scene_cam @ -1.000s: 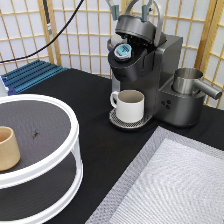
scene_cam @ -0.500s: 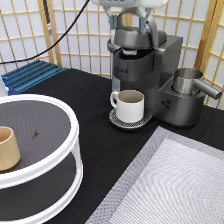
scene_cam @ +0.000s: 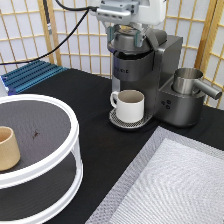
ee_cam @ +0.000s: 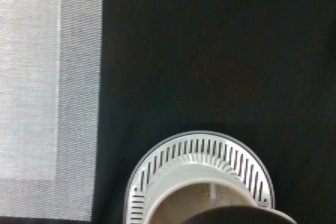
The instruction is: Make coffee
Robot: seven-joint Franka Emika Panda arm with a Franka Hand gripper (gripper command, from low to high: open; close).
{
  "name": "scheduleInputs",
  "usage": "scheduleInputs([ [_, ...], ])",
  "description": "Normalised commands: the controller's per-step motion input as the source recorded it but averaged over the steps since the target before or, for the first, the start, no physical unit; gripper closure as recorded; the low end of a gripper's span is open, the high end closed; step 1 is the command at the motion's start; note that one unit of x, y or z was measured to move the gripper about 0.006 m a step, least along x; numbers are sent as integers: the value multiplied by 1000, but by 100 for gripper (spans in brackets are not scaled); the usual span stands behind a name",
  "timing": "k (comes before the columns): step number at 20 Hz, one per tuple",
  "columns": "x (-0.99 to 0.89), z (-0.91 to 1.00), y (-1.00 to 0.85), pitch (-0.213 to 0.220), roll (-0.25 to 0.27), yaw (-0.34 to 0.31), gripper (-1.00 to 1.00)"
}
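The dark grey coffee machine (scene_cam: 135, 75) stands at the exterior view's top centre with its lid down. The coffee pod is hidden. My gripper (scene_cam: 128, 39) sits right on top of the lid, its two fingers spread apart on either side of the lid's top. A cream mug with a handle (scene_cam: 131, 105) stands on the round drip tray (scene_cam: 117, 121) under the spout. The wrist view looks straight down on the drip tray (ee_cam: 225, 150) and the mug's rim (ee_cam: 202, 197).
A steel jug (scene_cam: 187, 80) sits on the machine's right side. A tan handleless cup (scene_cam: 7, 148) stands on a white two-tier round stand (scene_cam: 70, 125) at the left. A grey mat (scene_cam: 170, 185) lies at the bottom right, and a blue ribbed item (scene_cam: 32, 75) at the far left.
The machine's lid was up with the blue-topped pod showing in it. My gripper came down on the lid, which is now shut, hiding the pod.
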Motion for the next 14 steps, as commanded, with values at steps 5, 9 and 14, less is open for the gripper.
scheduleInputs([
  [5,-85,257,-717,101,172,-10,-100],
  [9,-431,844,104,21,86,-40,-100],
  [14,-439,992,712,-119,23,-40,-100],
])
